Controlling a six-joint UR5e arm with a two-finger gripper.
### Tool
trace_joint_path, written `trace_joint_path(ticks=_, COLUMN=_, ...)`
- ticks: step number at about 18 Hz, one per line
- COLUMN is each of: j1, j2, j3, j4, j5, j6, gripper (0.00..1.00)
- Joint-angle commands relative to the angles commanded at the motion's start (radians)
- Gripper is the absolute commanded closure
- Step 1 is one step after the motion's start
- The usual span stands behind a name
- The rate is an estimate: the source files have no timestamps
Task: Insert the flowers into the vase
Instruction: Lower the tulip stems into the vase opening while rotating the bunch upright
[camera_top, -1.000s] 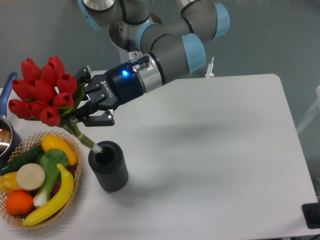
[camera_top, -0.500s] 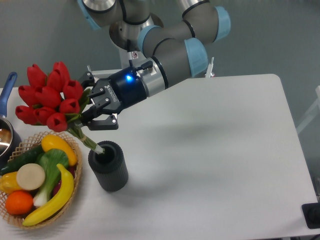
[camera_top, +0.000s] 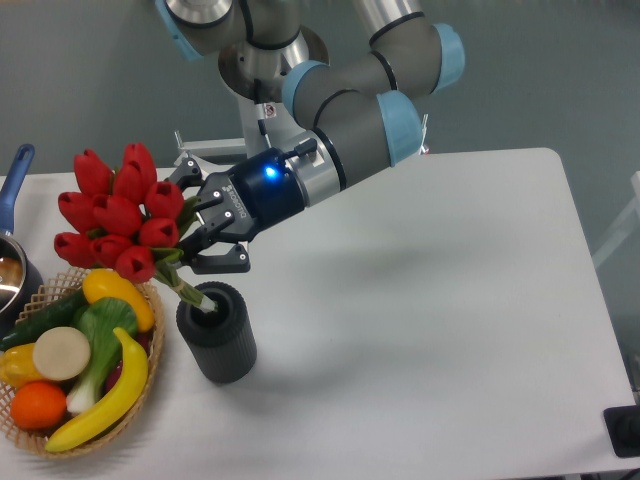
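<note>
Tool (camera_top: 196, 222) — clamped on the flowers (camera_top: 120, 212), bunch tilted left, stem ends in the vase (camera_top: 217, 331) mouth. Vase — upright on the surface (camera_top: 430, 300), just beside a basket (camera_top: 148, 352).

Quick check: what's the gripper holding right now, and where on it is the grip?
The gripper holds the flowers, clamped on the leafy stems just below the red heads. The stem ends reach into the vase mouth.

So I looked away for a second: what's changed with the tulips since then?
The gripper, still shut on the flowers, swung right, lowering the bunch, still tilted left, stem tips staying in the vase mouth. Vase and fruit basket haven't moved.
</note>
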Motion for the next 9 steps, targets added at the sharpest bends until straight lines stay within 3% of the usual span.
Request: trace_joint_path(ticks=9, j1=0.005, j2=-0.028, j3=-0.024, j4=0.002, j5=0.005, j6=0.006, gripper=0.63)
